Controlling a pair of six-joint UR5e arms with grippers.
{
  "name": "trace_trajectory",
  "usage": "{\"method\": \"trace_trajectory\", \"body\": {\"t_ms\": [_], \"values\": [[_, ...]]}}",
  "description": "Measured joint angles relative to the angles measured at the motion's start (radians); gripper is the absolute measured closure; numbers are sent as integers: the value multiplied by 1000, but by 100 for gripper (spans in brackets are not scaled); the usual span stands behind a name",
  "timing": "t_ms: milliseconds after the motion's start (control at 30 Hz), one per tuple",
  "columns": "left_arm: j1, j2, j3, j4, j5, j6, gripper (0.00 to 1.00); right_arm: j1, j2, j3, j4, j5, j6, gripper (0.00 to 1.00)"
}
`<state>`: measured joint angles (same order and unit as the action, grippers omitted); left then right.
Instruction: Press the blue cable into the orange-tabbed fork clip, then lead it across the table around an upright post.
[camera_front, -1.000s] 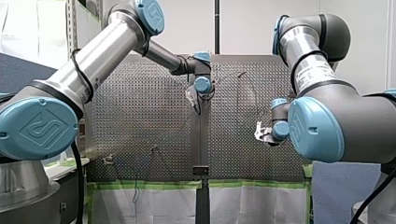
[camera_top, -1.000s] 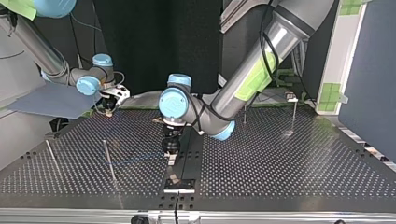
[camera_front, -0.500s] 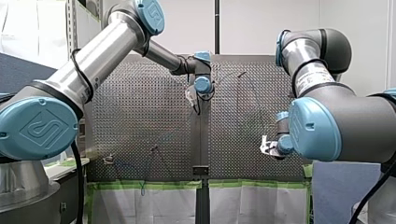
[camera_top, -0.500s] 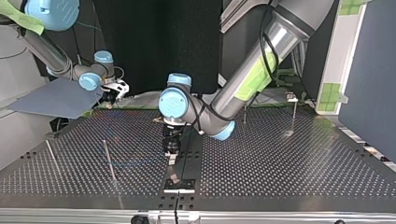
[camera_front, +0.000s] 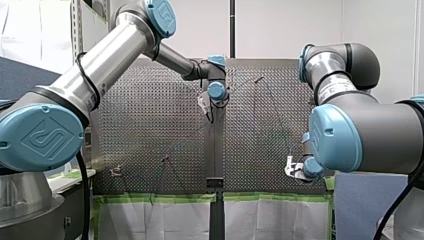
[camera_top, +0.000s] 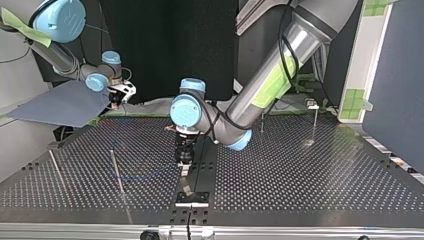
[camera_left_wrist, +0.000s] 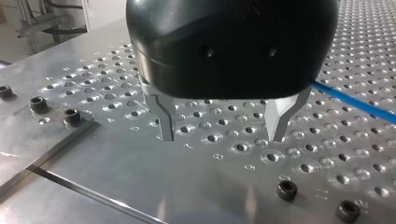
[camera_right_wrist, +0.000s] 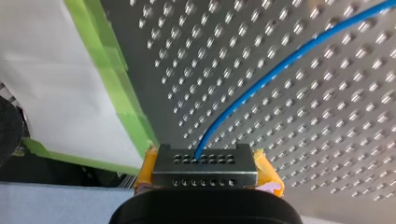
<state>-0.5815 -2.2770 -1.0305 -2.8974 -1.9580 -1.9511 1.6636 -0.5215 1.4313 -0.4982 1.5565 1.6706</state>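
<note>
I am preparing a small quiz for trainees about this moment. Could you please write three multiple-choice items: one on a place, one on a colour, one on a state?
1. Where is the blue cable held?
A. in my right gripper
B. loose on a white sheet
C. wound on a post

2. What colour is the tape along the table's edge?
A. red
B. green
C. black

3. How is my left gripper?
A. shut on the cable
B. shut on a post
C. open, holding nothing

Answers:
1 A: the right wrist view shows the cable coming out from between that gripper's yellow pads.
2 B: the same view shows green tape on the edge.
3 C: the left wrist view shows its fingers apart over the table, with the cable passing beside them.
</note>
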Motion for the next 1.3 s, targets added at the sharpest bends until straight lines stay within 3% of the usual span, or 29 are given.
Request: {"method": "trace_trajectory", "body": {"t_ms": [367,767,1067,1300], "values": [[4,0,0,-14,0,14,5,-30,37,-12,-60,-3,15,100],[5,0,0,-31,2,25,5,-35,92,-46,-69,-6,19,100],[-1,0,0,-95,62,21,0,-32,94,-49,-68,-7,15,100],[4,0,0,-153,119,-17,0,-33,94,-50,-55,-7,12,100]]}}
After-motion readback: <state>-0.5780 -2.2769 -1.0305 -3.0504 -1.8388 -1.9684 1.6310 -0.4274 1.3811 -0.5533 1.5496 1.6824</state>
